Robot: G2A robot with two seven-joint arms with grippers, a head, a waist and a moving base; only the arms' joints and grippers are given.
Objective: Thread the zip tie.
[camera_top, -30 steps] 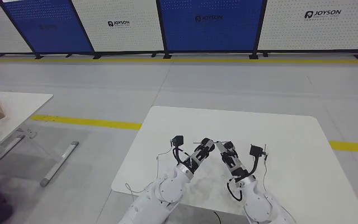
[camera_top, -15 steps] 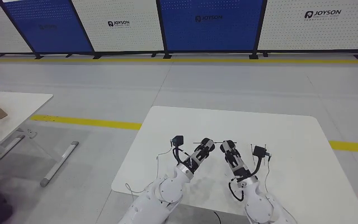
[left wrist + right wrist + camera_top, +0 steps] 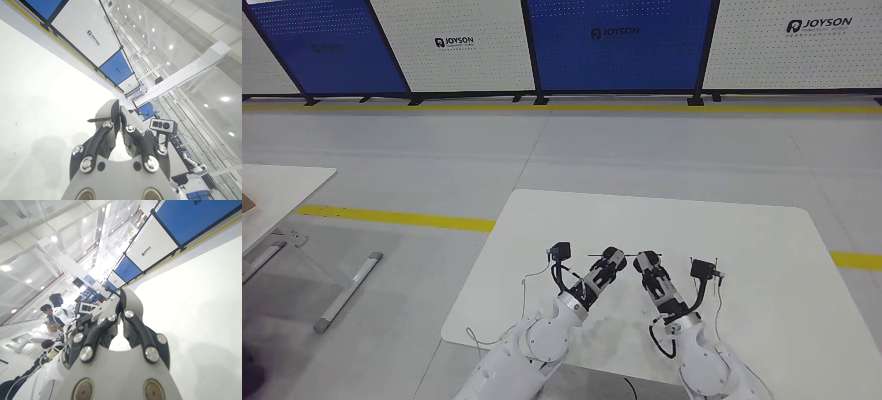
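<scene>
A thin black zip tie is held over the white table (image 3: 742,240) between both grippers. My left gripper (image 3: 610,259) is shut on its strap. The pointed tail (image 3: 100,119) sticks out sideways from the left gripper's (image 3: 119,111) closed fingers and shows as a short black line (image 3: 593,255) in the top view. My right gripper (image 3: 644,262) is shut on the other end. The square head (image 3: 107,287) pokes out beyond the right gripper's (image 3: 121,294) fingertips. The two grippers stand close side by side, tips nearly touching, near the table's front edge.
The table surface (image 3: 37,75) stretches bare beyond and to the right of the grippers. Blue and white pegboard panels (image 3: 622,45) stand across the floor behind a yellow line. Another white table (image 3: 272,195) sits at the far left.
My right gripper drifted slightly to the right, then eased back a little towards the left gripper. The left arm has held still. The left gripper has stayed shut, and the right one has closed.
</scene>
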